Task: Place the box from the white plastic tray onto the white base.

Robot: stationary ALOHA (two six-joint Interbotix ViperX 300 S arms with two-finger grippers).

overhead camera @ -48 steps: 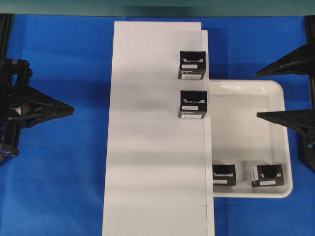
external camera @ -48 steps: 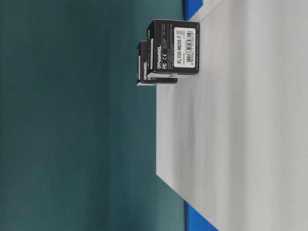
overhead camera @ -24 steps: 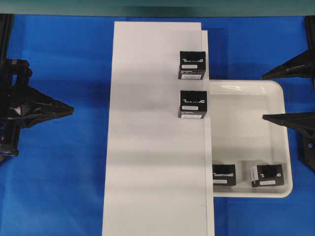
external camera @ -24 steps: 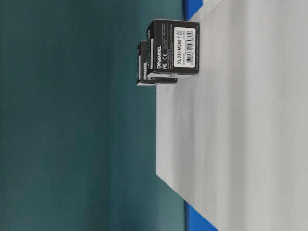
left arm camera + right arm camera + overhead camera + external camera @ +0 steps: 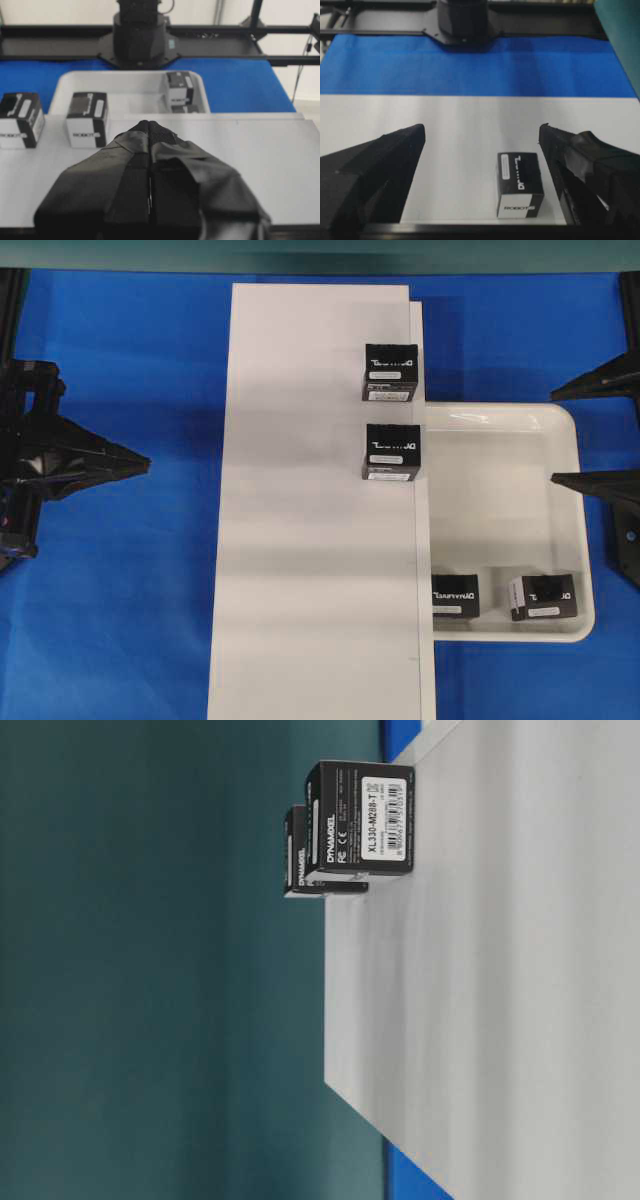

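Boxes number four, all small and black with white writing; two sit in the white plastic tray [image 5: 500,510] along its near edge, one box [image 5: 455,596] by the tray's left side and the other box in the tray [image 5: 543,597] toward its right corner; two more stand on the white base [image 5: 315,510] near its right edge, the far box on the base [image 5: 390,372] and the near box on the base [image 5: 392,452], one behind the other and apart; one tray and one base lie side by side on the blue table [image 5: 130,590]; the left gripper [image 5: 143,464] has its fingers pressed together with nothing between them; the right gripper [image 5: 556,436] has its two fingers spread wide with nothing between them, at the tray's right side.
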